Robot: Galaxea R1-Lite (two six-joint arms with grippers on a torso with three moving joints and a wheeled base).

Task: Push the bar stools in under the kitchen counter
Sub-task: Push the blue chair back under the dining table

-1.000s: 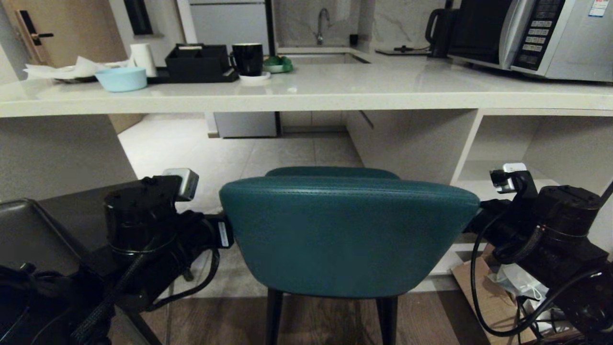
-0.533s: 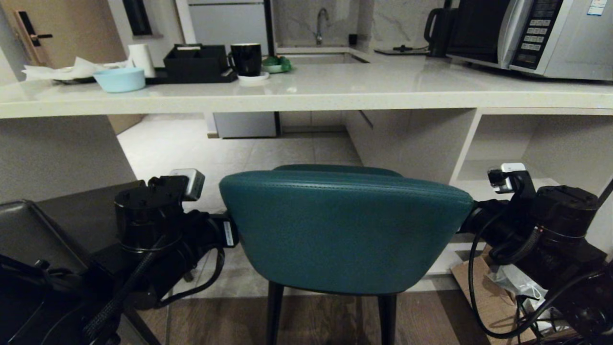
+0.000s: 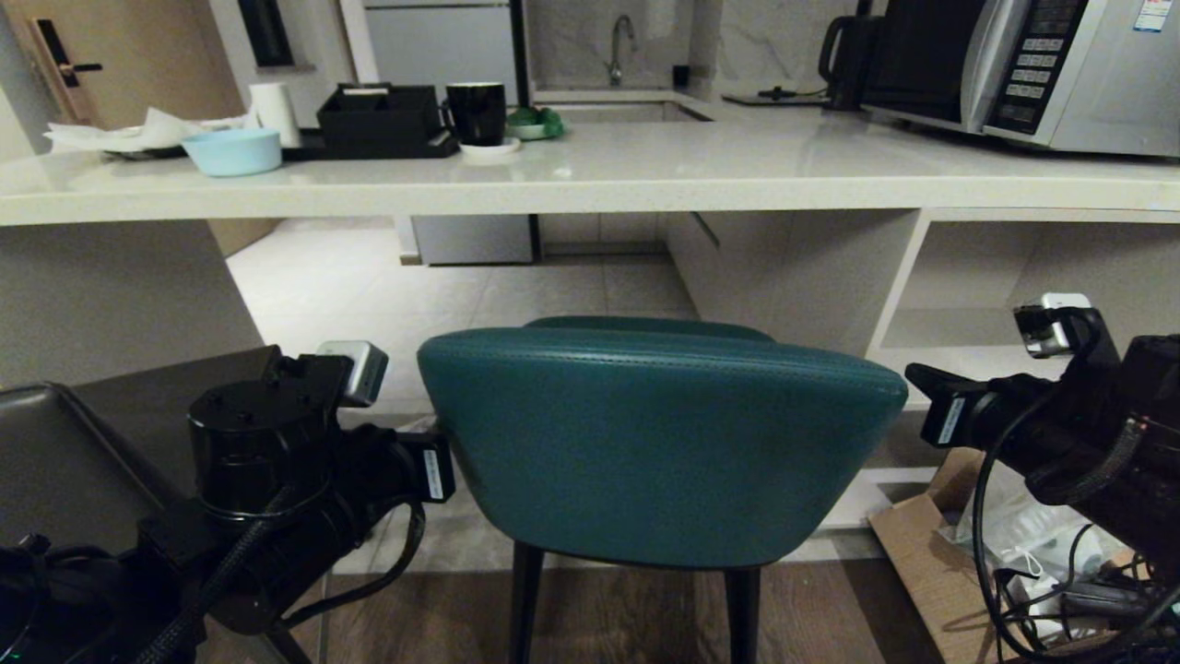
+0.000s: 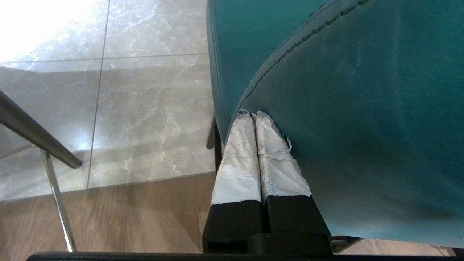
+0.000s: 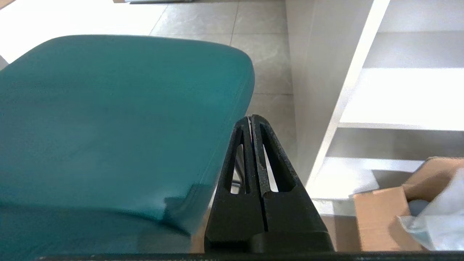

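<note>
Presently the teal curved-back bar stool (image 3: 659,443) stands before the thick off-white stone worktop (image 3: 590,175), not yet under it. Left pincer (image 4: 253,115), shut and empty, presses its tips against the backrest edge. Right pincer (image 5: 251,117), shut, has drawn clear of the backrest since a second ago.

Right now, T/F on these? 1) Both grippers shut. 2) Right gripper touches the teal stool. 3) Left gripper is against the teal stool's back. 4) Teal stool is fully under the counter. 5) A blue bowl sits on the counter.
1) True: left gripper and right gripper are both shut.
2) False: it is apart from the teal stool, off the stool's right edge.
3) True.
4) False: its back stands in front of the kitchen counter.
5) True: blue bowl at the left.
</note>
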